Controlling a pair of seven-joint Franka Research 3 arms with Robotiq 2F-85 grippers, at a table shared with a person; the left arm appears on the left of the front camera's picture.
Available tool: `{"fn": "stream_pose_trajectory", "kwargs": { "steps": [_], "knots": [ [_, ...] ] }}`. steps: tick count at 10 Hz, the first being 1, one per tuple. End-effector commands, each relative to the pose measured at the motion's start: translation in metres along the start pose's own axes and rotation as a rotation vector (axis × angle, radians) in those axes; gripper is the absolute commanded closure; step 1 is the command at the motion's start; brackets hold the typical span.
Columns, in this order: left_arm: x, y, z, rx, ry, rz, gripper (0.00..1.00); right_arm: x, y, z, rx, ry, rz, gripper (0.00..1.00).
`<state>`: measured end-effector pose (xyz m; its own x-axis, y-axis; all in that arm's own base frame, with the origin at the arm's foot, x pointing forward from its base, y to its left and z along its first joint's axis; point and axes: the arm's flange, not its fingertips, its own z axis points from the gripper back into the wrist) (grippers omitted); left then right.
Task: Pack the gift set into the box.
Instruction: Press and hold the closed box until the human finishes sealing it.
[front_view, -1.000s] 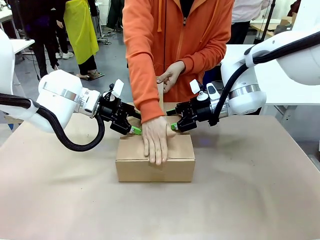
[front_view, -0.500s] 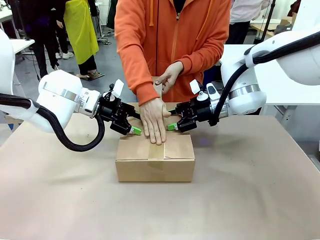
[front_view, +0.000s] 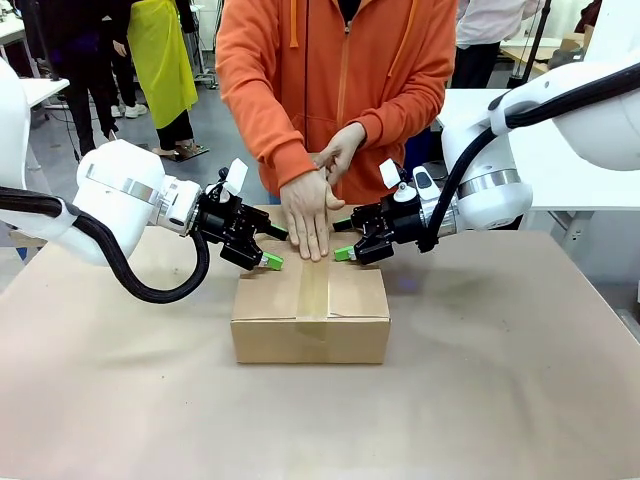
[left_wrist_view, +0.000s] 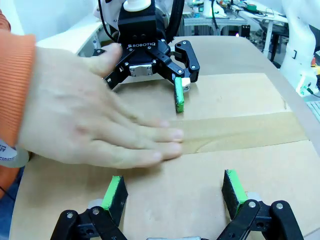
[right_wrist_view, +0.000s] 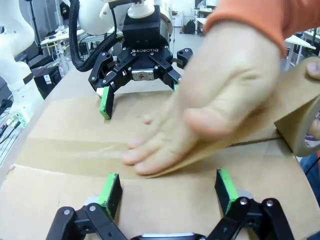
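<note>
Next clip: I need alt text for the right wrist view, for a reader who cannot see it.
A person's hand presses brown tape flat along the seam of the closed box, the tape roll held at the right edge. The right end effector sits open over the near flap, pads on the cardboard; the left end effector, also open, presses the far flap.

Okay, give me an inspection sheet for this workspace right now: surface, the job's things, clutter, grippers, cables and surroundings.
Surface: table under plain brown paper covering.
Job's things: brown corrugated cardboard box, flaps closed, strip of brown packing tape along the top seam; person's hand presses the tape flat, other hand holds the brown tape roll.
Clutter: nothing seen.
Grippers: left gripper and right gripper, jaws open, each pressing on the box top from its side.
Cables: black hose looping beneath the left arm.
Surroundings: people standing behind; white tables.
</note>
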<state>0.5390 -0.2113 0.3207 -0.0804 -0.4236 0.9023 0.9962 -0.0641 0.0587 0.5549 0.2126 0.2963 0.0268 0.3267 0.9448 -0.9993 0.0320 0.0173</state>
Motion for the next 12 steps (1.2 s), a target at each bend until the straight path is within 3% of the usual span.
{"fn": "stream_pose_trajectory", "kwargs": {
  "steps": [1, 12],
  "knots": [
    [-0.0003, -0.0013, -0.001, -0.005, -0.002, 0.0, 0.0, -0.0002, -0.0009, -0.0009, 0.004, 0.017, 0.0, 0.0],
    [-0.0003, -0.0013, -0.001, -0.005, -0.002, 0.0, 0.0, -0.0002, -0.0009, -0.0009, 0.004, 0.017, 0.0, 0.0]
  ]
}}
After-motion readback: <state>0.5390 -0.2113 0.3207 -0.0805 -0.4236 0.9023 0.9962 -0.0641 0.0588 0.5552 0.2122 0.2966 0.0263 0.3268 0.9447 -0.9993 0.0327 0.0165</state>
